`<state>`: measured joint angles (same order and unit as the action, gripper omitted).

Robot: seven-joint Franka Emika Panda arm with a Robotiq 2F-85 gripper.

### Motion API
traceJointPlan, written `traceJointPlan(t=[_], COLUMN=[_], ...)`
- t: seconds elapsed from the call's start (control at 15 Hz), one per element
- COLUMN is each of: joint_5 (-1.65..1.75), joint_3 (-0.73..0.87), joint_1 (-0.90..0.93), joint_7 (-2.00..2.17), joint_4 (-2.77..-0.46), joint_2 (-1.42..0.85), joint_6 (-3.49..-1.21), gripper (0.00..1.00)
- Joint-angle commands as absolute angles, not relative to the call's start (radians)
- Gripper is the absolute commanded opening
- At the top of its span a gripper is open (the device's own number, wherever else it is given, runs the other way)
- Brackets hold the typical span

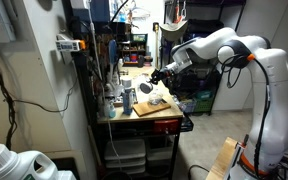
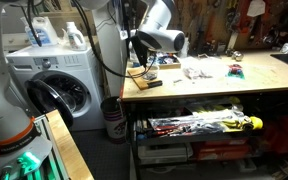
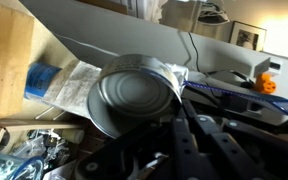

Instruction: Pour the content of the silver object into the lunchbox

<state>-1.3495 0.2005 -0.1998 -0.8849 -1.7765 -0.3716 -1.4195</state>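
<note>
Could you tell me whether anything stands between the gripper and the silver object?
Nothing visible does: in the wrist view the silver object sits right against the gripper, apparently held.

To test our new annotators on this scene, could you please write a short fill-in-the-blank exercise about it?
1. In the wrist view, the silver object is held by the ____.
2. In an exterior view, beside the workbench stands a ____ machine with a round door.
3. The casing of the robot arm is ____ in colour.
Missing words: gripper; washing; white.
</note>
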Motion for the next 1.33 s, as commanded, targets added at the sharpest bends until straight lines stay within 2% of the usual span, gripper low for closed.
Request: traceJointPlan(t=[0.0,0.4,0.47,1.27], joint_5=[-1.188,-1.149,-1.087,-0.551], joint_3=[0.188,0.157,0.157,0.041], joint_1=[-0.136,-0.145,-0.123,-0.019], joint_7=[-0.792,-0.767,-0.748,-0.545], joint_4=[-1.829,-1.789,-1.789,-1.848], joint_2=[-0.277,-0.286,-0.28,-0.209], joint_6=[-1.537,-1.528,-1.557,-1.952], gripper=[0.01,0.04,0.01,0.01])
